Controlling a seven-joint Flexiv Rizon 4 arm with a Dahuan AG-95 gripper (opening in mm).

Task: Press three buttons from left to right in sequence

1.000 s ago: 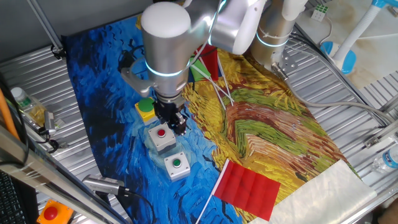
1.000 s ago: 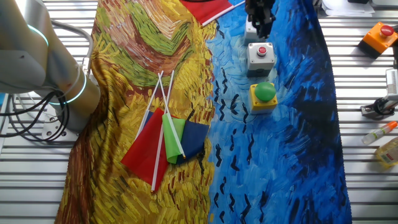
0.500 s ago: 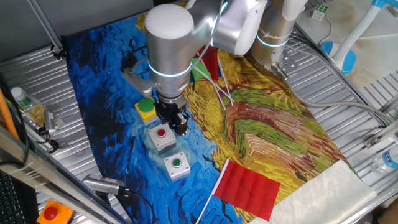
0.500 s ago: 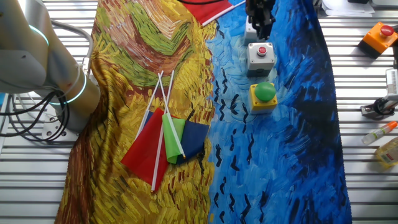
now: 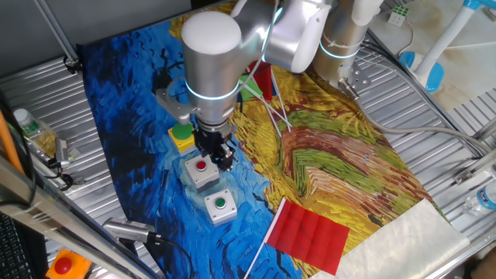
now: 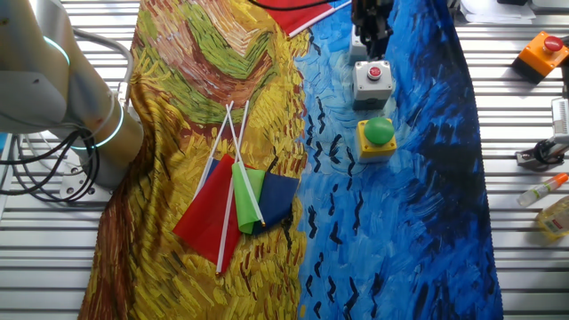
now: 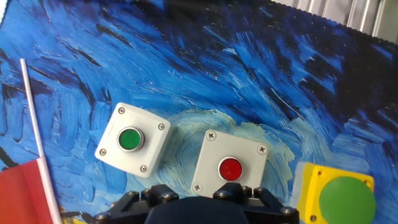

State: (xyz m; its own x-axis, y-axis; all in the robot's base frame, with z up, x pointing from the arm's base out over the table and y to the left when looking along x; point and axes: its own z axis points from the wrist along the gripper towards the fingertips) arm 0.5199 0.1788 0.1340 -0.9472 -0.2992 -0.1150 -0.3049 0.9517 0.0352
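Three button boxes stand in a row on the blue part of the painted cloth. The yellow box with a big green dome (image 5: pixel 181 136) (image 6: pixel 378 135) (image 7: pixel 336 196) is at one end. The grey box with a red cap (image 5: pixel 201 169) (image 6: pixel 372 78) (image 7: pixel 229 168) is in the middle. The grey box with a green cap (image 5: pixel 220 205) (image 7: pixel 132 140) is at the other end, mostly hidden behind the gripper in the other fixed view. My gripper (image 5: pixel 218 152) (image 6: pixel 372 34) hangs just above the red-capped box. The hand view shows only the gripper's black base (image 7: pixel 193 208), not the fingertips.
An orange box with a red button (image 5: pixel 66 265) (image 6: pixel 544 52) sits off the cloth. A red flag (image 5: pixel 310 232) lies near the green-capped box. A bundle of flags (image 6: pixel 236 200) lies on the yellow part. Bottles (image 6: pixel 556 213) lie on the metal table.
The arm has shifted very slightly above the red-capped box. The button boxes have not moved.
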